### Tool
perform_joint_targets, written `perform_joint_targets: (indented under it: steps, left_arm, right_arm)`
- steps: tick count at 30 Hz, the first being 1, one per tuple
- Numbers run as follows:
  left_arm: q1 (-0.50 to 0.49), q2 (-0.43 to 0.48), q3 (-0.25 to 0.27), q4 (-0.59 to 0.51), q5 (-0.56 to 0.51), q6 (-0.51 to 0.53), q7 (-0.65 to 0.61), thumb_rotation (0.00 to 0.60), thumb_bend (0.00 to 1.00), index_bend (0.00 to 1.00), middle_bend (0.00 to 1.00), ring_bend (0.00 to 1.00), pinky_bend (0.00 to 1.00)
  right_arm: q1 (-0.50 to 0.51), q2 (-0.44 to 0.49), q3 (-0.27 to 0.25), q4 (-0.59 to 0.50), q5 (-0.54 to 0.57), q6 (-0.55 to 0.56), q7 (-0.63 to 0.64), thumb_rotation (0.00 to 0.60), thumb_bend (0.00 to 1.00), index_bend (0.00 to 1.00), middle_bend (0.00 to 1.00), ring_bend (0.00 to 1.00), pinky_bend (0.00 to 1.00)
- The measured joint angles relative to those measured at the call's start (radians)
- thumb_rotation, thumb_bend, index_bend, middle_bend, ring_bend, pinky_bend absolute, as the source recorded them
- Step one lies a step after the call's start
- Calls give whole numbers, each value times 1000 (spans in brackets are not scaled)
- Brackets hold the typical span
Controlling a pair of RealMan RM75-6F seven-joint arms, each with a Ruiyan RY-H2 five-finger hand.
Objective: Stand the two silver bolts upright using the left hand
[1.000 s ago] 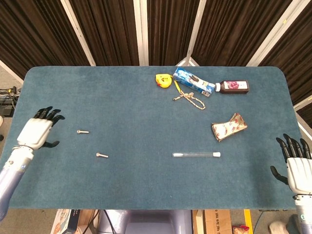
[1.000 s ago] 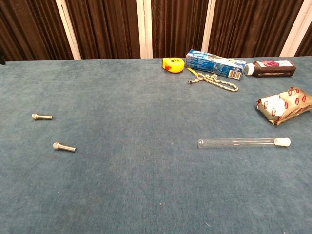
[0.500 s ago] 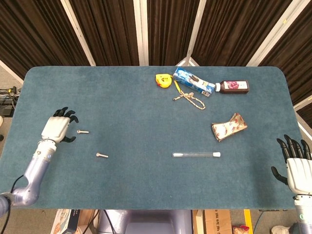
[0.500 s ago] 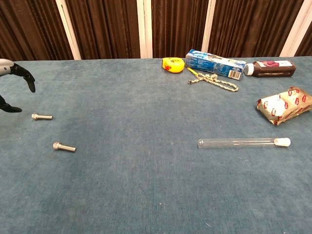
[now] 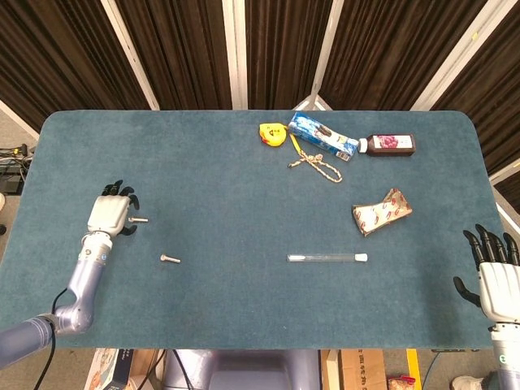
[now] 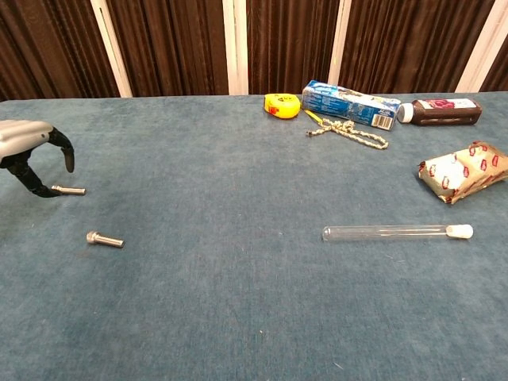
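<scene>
Dark brown pleated curtains with pale vertical strips run behind a teal felt-covered table with rounded corners; bare floor and some cables show past its left edge.

Far silver bolt lies flat near the left edge, long axis roughly left-right, head end toward the left hand, shank pointing right toward table centre. Left hand hangs over the head end, dark fingers curled down and apart, thumb tip at or touching the bolt head; cannot tell if it actually grips. Bolt not lifted.

Near silver bolt lies flat closer to the front edge, a bit right of the first, well apart from the hand. Long axis also about left-right, slightly slanted in the chest view, head at the left, shank to the right.

Right hand sits off the table's right front corner, fingers spread, holding nothing.

Other stuff: clear glass test tube with white cap lying left-right, right of centre, cap at the right. Crumpled red-and-white patterned wrapper behind it. At the back edge: yellow tape measure, blue-and-white carton lying flat, twisted beige rope piece just in front of the carton, dark brown bottle on its side, white cap toward the carton.
</scene>
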Motion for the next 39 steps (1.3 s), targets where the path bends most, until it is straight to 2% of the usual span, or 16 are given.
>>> perform_joint_targets:
  steps: [5, 14, 32, 39]
  left_arm:
    - [-13, -15, 4, 1, 27, 13, 8, 600, 391, 481, 198, 3, 98]
    - [-24, -46, 18, 26, -9, 29, 118, 600, 395, 468, 193, 3, 96]
    - [-37, -108, 30, 114, 8, 12, 114, 600, 402, 519, 208, 4, 96]
    - [-40, -127, 30, 136, 16, 19, 129, 600, 437, 545, 219, 16, 96]
  right_arm:
    - [5, -7, 0, 5, 4, -11, -6, 600, 251, 138, 84, 115, 0]
    - [10, -13, 1, 14, 8, -20, 1, 600, 251, 137, 84, 115, 0]
    - [18, -26, 3, 32, 22, -38, -1, 600, 252, 138, 84, 115, 0]
    - [19, -30, 2, 35, 22, -39, 1, 600, 251, 138, 84, 116, 0]
